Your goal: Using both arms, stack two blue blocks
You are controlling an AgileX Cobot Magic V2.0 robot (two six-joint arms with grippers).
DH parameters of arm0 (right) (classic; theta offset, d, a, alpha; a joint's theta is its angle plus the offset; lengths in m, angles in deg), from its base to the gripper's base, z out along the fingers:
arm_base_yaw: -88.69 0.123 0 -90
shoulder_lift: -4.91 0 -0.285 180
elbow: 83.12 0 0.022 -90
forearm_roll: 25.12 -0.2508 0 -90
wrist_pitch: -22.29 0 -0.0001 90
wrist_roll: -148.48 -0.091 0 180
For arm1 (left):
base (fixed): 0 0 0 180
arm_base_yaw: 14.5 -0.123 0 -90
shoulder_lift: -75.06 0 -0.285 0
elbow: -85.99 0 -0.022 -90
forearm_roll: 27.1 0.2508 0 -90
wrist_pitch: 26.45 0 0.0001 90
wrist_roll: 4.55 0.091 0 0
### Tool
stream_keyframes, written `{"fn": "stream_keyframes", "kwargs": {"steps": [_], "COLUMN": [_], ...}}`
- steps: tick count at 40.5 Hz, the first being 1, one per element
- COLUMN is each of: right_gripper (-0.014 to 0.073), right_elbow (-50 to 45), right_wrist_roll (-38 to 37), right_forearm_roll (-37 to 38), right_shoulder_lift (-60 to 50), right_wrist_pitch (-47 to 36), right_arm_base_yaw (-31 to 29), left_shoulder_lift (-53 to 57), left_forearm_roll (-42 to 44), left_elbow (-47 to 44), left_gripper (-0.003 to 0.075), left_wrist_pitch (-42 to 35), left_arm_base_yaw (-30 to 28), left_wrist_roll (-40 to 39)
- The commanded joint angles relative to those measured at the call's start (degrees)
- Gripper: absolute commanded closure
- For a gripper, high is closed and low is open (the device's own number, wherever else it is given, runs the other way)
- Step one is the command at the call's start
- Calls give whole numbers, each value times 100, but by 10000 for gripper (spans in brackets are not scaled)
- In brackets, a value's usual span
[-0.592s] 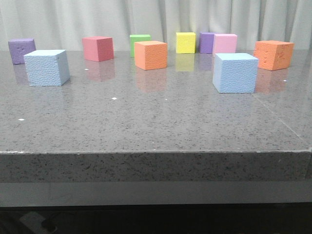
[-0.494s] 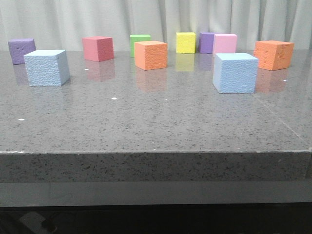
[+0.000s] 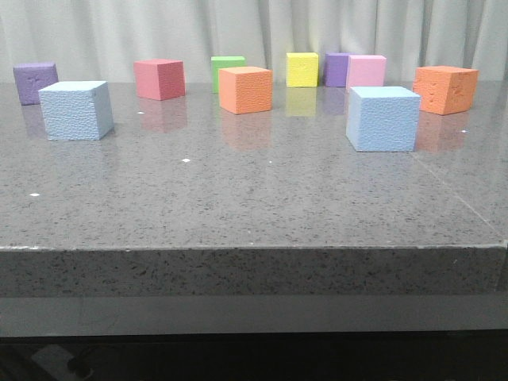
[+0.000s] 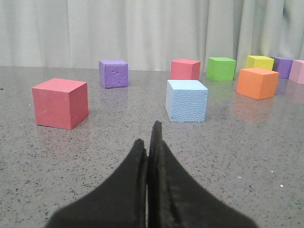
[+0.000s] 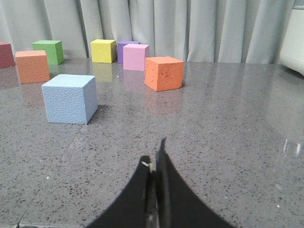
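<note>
Two pale blue blocks rest apart on the grey table. One blue block (image 3: pixel 76 110) sits at the left, also visible in the left wrist view as the blue block (image 4: pixel 186 100). The other blue block (image 3: pixel 383 118) sits at the right, and the right wrist view shows this blue block (image 5: pixel 69 99) too. My left gripper (image 4: pixel 149 137) is shut and empty, a short way back from its block. My right gripper (image 5: pixel 155 154) is likewise shut with nothing in it, well short of its block. Neither arm appears in the front view.
Other cubes stand along the back: purple (image 3: pixel 35 82), red (image 3: pixel 159 78), green (image 3: pixel 228 68), orange (image 3: pixel 245 90), yellow (image 3: pixel 302 69), a second purple (image 3: pixel 336 69), pink (image 3: pixel 366 71), and orange (image 3: pixel 445 89). A red cube (image 4: pixel 60 103) sits near the left gripper. The table's front edge (image 3: pixel 254 248) is close.
</note>
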Motion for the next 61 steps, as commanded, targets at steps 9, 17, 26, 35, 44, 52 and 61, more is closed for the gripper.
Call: {"fn": "stream_keyframes", "kwargs": {"steps": [9, 17, 26, 35, 44, 52, 61], "right_gripper": [661, 661, 661, 661, 661, 661, 661], "right_elbow": [32, 226, 1525, 3091, 3891, 3885, 3885], "right_wrist_roll": [12, 12, 12, 12, 12, 12, 12], "right_forearm_roll": [59, -34, -28, -28, -34, -34, -34], "right_shoulder_lift": [-101, -101, -34, 991, 2200, 2600, 2639], "right_wrist_pitch": [-701, -884, 557, 2117, 2561, 2499, 2480], "right_arm_base_yaw": [-27, -27, -27, -27, -27, -27, -27], "left_shoulder_lift": [101, 101, -116, -1296, -2167, -2465, -2548], "left_forearm_roll": [-9, -250, -250, -240, -240, -240, -240], "left_elbow": [-7, 310, 1725, 3592, 4214, 4213, 4213], "left_gripper": [741, 741, 741, 741, 741, 741, 741], "left_wrist_pitch": [-637, -1145, 358, 2374, 2793, 2793, 2783], "left_arm_base_yaw": [-1, -1, -1, -1, -1, -1, -1], "left_wrist_roll": [0, 0, 0, 0, 0, 0, 0]}}
